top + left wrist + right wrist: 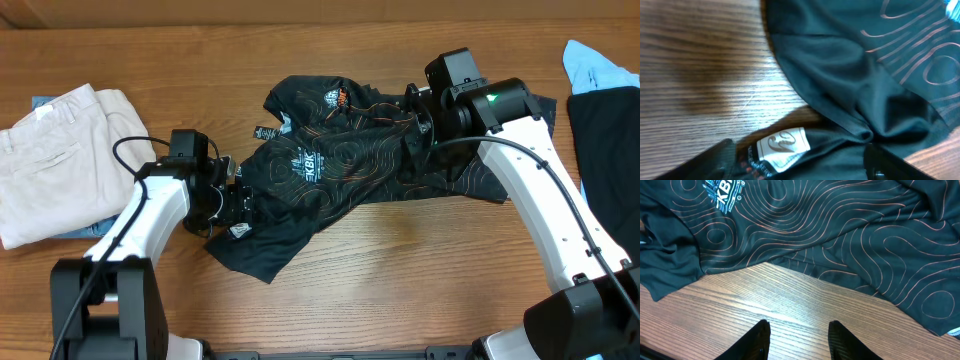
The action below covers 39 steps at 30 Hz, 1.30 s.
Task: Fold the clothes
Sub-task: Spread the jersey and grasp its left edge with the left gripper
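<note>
Sprawling crumpled across the middle of the wooden table (400, 270), the black sports garment (350, 165) shows its fine orange-tan contour lines and a light-blue logo (303, 166) facing up. Its lower-left corner trails toward the near edge.

The left gripper (797, 147) sits low at the garment's left edge. Its two dark fingers (715, 161) stand wide apart, parted rather than clamped, with a bunched fold of black fabric and a white label (783, 145) lying between them. Whether the fingers touch the cloth cannot be told.

The right gripper (800, 340) is at the garment's upper right in the overhead view. From its wrist camera both fingers (760, 339) are spread over bare wood grain with nothing between them, and the patterned fabric lies just beyond.

Beige trousers (60, 160) lie folded at the far left, apart from the black garment. At the right edge rest a light-blue cloth (600, 65) and, beside it, a plain dark cloth (605, 135).
</note>
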Each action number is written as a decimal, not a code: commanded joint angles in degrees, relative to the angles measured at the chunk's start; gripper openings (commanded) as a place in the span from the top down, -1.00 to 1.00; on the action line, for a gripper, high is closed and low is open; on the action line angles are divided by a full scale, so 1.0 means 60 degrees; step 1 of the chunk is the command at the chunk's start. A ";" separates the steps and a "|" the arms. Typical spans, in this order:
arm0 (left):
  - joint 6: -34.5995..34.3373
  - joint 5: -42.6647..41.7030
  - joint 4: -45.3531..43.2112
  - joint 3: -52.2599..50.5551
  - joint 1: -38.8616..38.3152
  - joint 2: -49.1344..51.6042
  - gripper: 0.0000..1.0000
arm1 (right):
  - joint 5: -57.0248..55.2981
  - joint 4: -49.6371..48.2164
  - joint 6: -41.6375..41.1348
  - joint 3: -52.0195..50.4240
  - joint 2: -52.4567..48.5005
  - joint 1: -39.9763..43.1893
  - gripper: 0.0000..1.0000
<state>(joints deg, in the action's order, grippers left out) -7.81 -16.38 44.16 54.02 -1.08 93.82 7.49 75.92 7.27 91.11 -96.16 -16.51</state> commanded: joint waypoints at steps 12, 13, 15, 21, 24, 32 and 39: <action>-0.2022 0.0576 -0.1610 0.0168 -0.0401 0.0943 -0.29 | 0.0007 -0.0029 -0.0073 -0.0062 -0.0022 0.0040 0.16; -0.1982 0.0579 -0.1657 0.0168 -0.0546 0.0943 -0.25 | 0.0007 -0.0029 -0.0073 -0.0062 -0.0022 0.0040 0.16; -0.1916 0.0579 -0.1763 0.0168 -0.0696 0.0947 -0.25 | 0.0004 -0.0029 -0.0073 -0.0062 -0.0022 0.0040 0.16; -0.1916 0.0798 -0.1898 0.0113 -0.1005 0.0991 -0.27 | 0.0004 0.0018 -0.0073 -0.0062 -0.0022 0.0040 0.16; -0.1916 0.0827 -0.1894 0.0015 -0.1020 0.0991 -0.16 | 0.0004 0.0015 -0.0073 -0.0062 -0.0022 0.0040 0.16; -0.1912 0.1115 -0.2062 0.0011 -0.1020 0.0991 0.54 | 0.0004 0.0058 -0.0073 -0.0062 -0.0022 0.0040 0.16; -0.1756 0.1129 -0.1694 0.0197 -0.0867 0.0692 0.92 | -0.0011 -0.0007 -0.0259 -0.0062 -0.0022 0.0044 0.17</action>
<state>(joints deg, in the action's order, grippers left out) -19.35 -10.44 32.34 54.04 -6.79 98.83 7.49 76.27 7.25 91.07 -96.16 -16.53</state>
